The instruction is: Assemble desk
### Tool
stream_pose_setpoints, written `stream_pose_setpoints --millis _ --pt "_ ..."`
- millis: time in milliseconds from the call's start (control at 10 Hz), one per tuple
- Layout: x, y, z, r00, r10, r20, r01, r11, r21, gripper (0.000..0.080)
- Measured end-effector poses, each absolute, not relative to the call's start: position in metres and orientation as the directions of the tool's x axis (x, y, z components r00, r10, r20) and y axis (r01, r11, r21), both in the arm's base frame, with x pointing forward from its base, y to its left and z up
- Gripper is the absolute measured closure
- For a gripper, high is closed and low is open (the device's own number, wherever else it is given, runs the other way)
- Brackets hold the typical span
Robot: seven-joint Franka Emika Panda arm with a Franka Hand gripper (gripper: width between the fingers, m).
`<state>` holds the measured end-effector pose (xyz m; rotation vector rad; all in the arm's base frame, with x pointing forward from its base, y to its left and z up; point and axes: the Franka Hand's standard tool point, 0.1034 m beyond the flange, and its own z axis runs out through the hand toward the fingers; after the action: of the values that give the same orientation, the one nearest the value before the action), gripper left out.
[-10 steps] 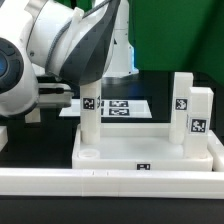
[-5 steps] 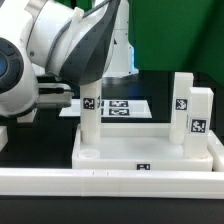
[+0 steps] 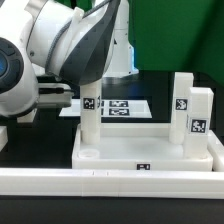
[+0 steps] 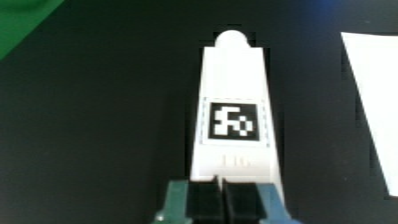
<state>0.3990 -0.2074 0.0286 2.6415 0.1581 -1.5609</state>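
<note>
The white tray-like tabletop [image 3: 150, 150] lies at the front of the exterior view. Two tagged white legs [image 3: 197, 115] stand upright on the side at the exterior view's right. A third tagged leg [image 3: 92, 118] stands upright at the corner on the exterior view's left, with its top hidden behind the arm. In the wrist view another, loose leg [image 4: 231, 100] runs straight away from my gripper [image 4: 221, 195]. The jaws stand nearly together at its near end and appear shut. The gripper itself is hidden behind the arm in the exterior view.
The marker board [image 3: 125, 108] lies flat behind the tabletop; its edge also shows in the wrist view [image 4: 374, 90]. A long white border rail [image 3: 110, 182] runs along the front. The big arm body [image 3: 60, 50] fills the upper part at the exterior view's left.
</note>
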Motion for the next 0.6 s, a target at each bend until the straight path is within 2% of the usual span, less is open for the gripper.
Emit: stream_pose_setpoints --millis 200,300,500,600 --pt "0.402 -0.212 0.04 0.485 0.108 -0.868 0.147 -0.988 -0.041 0.0798" --pt "0.404 -0.211 0.054 0.482 0.123 -0.868 0.144 -0.988 -0.059 0.0798" --pt "0.41 -0.205 0.084 0.492 0.134 -0.86 0.129 -0.988 -0.08 0.0798" --pt "0.414 -0.202 0.092 0.507 0.136 -0.851 0.13 -0.988 -0.08 0.0798"
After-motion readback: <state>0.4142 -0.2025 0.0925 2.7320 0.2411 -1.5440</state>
